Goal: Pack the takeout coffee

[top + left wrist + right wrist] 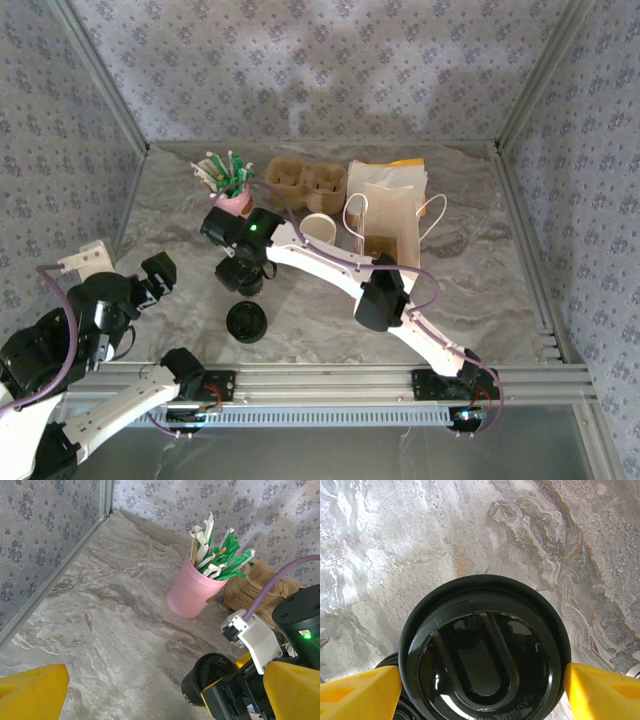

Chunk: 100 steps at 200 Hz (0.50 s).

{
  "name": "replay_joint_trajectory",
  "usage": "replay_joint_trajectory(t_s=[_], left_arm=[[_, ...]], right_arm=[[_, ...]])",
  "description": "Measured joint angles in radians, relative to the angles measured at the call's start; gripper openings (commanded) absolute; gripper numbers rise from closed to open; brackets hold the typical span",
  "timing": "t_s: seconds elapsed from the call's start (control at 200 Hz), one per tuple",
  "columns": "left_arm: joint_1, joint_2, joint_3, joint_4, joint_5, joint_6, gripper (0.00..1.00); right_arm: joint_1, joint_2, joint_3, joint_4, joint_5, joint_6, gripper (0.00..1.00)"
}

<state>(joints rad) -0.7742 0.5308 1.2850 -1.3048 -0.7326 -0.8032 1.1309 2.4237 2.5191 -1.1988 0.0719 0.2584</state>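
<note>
Looking straight down from the right wrist onto the takeout coffee (pixel 485 655), standing upright on the marbled table (pixel 420 540), and catching its round black lid square from above. Bracketing that lid with the right gripper (pixel 482 672), yellow fingers (pixel 360 692) sitting just beside the rim on either side; not being able to tell whether clamping it or merely flanking it.

Placing the coffee, from overhead, left of the table's middle, largely covered there by the wrist of the right arm (pixel 330 264) slanting in from the near right corner.

Picking up from the left wrist a side-on look at things small from above: a pink cup (pixel 192 595) crammed with green and white packets and sticks, standing near the back wall, a brown cup carrier (pixel 257 587) just beside it, and the dark coffee low on the right, tucked under the right arm's black wrist with its green light and purple cable (pixel 280 575). Hanging released with the left gripper (pixel 167 680), jaws spread wide over bare table, grasping nothing, off to the coffee's left.

Taking in from overhead a loose black lid (pixel 246 322) lying flat just in front of the coffee, a white cup (pixel 318 228) and an upright paper bag (pixel 385 225) with looped handles standing behind the right arm, beside the carrier
</note>
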Motion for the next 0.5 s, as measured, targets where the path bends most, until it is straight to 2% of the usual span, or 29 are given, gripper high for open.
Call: replay_joint_trajectory(t_s=[0.29,0.5], left_arm=[[0.0,0.006,-0.002,0.0,0.003,0.002,1.0],[0.0,0.007,-0.002,0.0,0.003,0.002,1.0]], right_arm=[[0.0,0.006,0.002,0.0,0.011,-0.008,0.75],[0.0,0.007,0.005,0.0,0.014,-0.013,0.72]])
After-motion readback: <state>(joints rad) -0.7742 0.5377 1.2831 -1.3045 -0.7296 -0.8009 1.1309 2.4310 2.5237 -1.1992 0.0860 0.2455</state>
